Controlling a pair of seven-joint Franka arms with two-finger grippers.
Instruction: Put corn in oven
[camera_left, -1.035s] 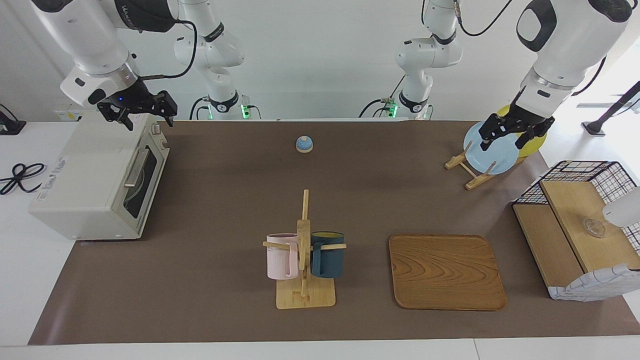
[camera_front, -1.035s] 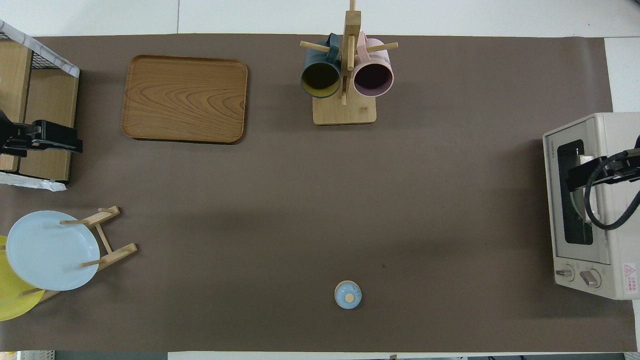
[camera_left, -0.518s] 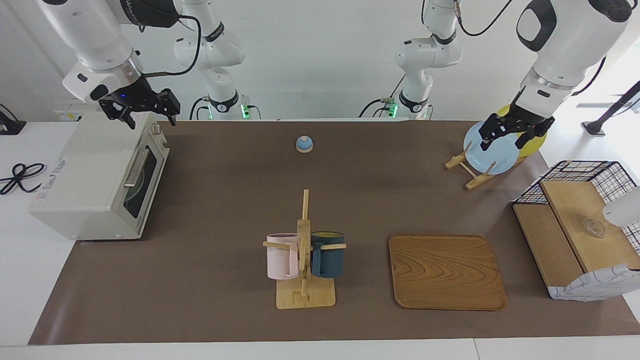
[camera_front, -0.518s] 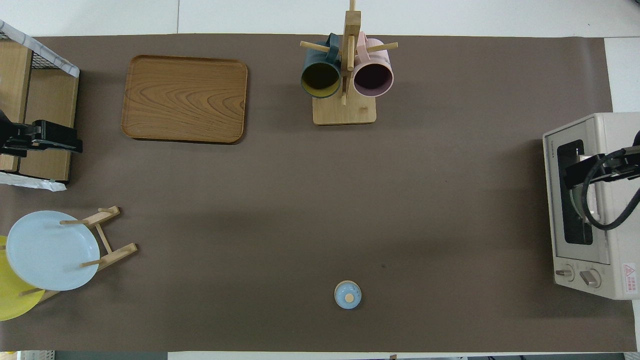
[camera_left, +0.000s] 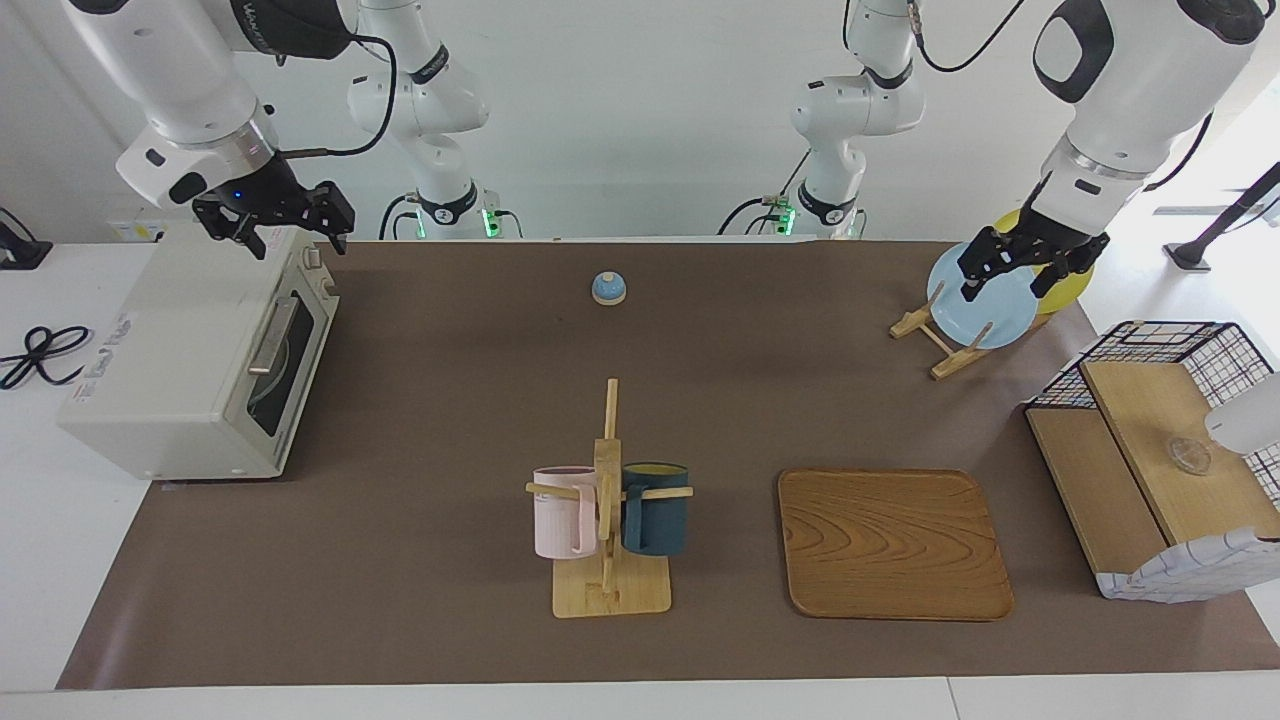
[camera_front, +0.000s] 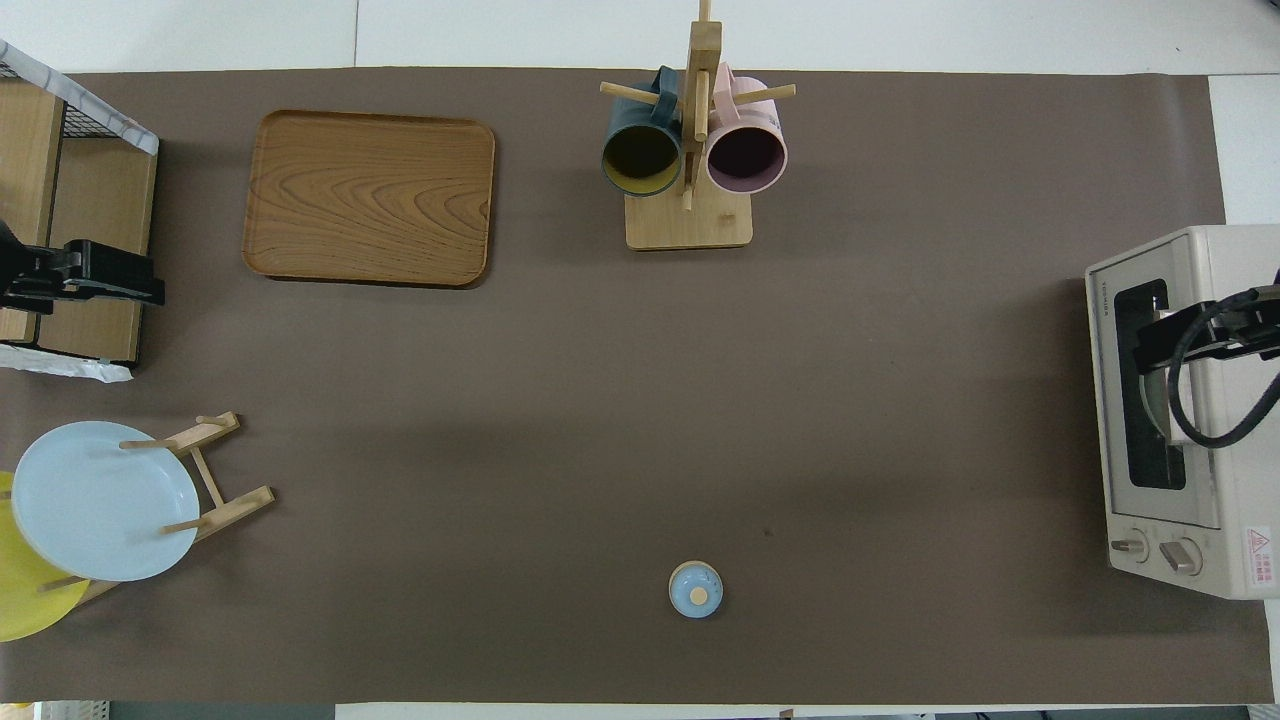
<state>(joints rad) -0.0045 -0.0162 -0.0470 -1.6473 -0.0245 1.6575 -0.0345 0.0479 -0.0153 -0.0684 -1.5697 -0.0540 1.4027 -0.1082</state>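
– Right gripper (camera_left: 298, 243) in the facing view: what is it doing?

– It hangs over the top of the oven (camera_left: 170, 350), at the corner nearest the robots, fingers spread and nothing between them. The left gripper (camera_left: 1005, 288) waits by the wire-and-wood basket, also spread and empty.

– And the corn?

– It shows nowhere on the table. The oven sits at the right arm's end of the table, its glass door (camera_left: 290, 345) shut and the bar handle (camera_left: 272, 335) untouched. Through the glass I can make out a pale curved shape, nothing I could call a cob.

– Does the overhead view help?

– Not much. The right gripper (camera_front: 1160, 345) covers part of the oven's (camera_front: 1230, 520) window; the left gripper (camera_front: 135, 285) lies at the edge by the wire-and-wood basket (camera_front: 90, 190). No corn there either, nor on the wooden tray (camera_front: 370, 195).

– So how would the cob handle, once found?

– My guess: stiff, fairly light, round enough to roll and a bit slick over the kernels. I'd take it across the middle, fingers on opposite sides of the thick part, not at the tapered ends. The door would need pulling down by its handle first.
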